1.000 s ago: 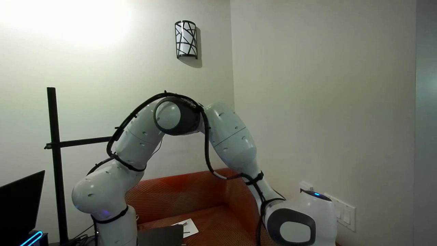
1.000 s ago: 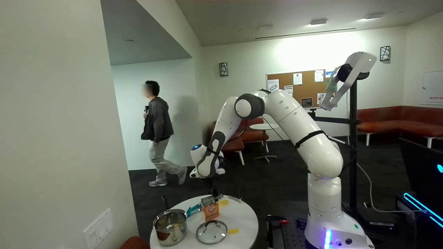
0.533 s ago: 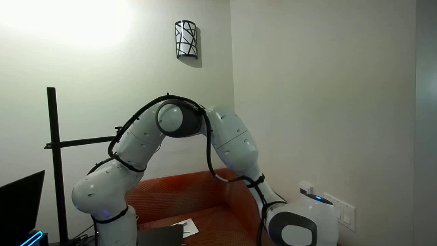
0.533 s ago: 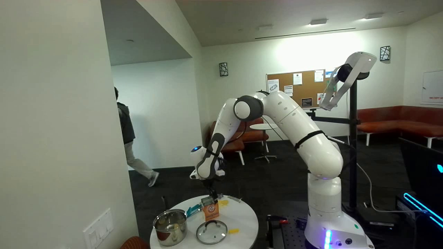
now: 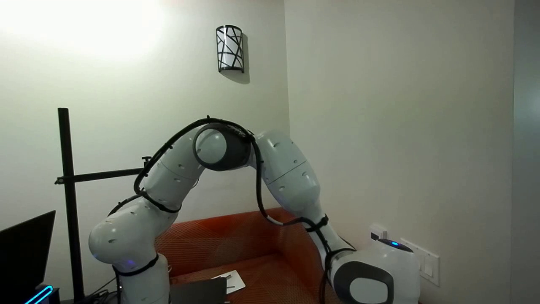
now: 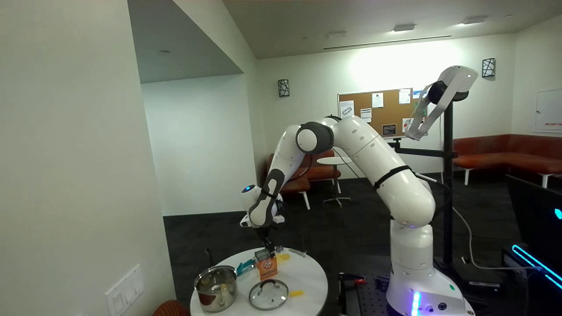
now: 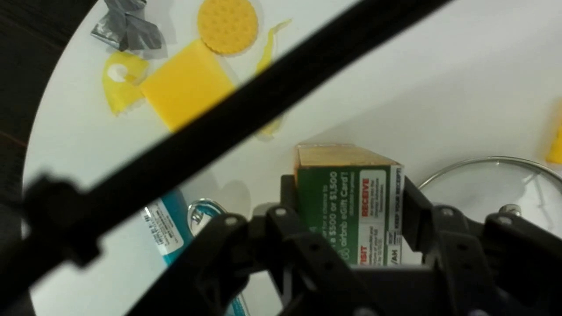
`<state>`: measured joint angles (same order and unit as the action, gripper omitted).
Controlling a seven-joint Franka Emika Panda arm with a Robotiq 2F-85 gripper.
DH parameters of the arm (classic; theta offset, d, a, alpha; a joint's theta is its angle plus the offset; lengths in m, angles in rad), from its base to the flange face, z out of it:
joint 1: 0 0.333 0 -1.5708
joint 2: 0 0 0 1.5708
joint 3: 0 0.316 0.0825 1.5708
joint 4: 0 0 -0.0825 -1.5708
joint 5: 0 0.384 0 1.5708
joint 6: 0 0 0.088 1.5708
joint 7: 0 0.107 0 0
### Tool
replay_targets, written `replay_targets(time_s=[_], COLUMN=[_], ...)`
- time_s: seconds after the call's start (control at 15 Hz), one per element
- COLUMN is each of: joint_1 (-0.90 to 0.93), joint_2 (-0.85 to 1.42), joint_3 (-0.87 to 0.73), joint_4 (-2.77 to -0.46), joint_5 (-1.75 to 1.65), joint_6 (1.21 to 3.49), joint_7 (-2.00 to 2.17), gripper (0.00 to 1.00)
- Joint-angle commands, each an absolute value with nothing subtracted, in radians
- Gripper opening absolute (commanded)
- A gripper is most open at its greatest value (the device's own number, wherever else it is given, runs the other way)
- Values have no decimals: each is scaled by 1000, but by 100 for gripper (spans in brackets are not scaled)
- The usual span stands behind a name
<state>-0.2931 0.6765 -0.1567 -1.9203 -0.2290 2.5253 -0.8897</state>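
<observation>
A small orange box (image 6: 267,267) stands upright on the round white table (image 6: 309,281) in an exterior view. In the wrist view its green and white printed top (image 7: 338,193) faces the camera. My gripper (image 7: 349,197) comes down over the box from above, with one finger against each of two opposite sides; no clear gap shows at its top edges. It appears shut on the box. The fingertips' lower ends are hidden by the box. In an exterior view the gripper (image 6: 269,250) meets the box's top; elsewhere it is below the frame.
A steel pot (image 6: 216,289) and a glass lid (image 6: 268,295) stand near the box. A teal packet (image 7: 169,219), a yellow square (image 7: 189,85), a round cracker (image 7: 227,26) and a crumpled silver wrapper (image 7: 127,28) lie on the table. A wall (image 6: 88,175) is beside it.
The arm has lowered slightly, mostly in the first half second, while the box stays nearly in place. A person walking in the background has left the view toward the left.
</observation>
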Motion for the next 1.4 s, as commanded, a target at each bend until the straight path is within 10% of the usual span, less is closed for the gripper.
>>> replay_targets(time_s=[0.0, 1.33], joint_1=[-302, -302], joint_2=[655, 386], joint_3=[-143, -98], joint_4=[-1906, -1904], joint_5=[-238, -218], joint_6=[2507, 2251], joint_7=[-873, -983], gripper=[30, 30])
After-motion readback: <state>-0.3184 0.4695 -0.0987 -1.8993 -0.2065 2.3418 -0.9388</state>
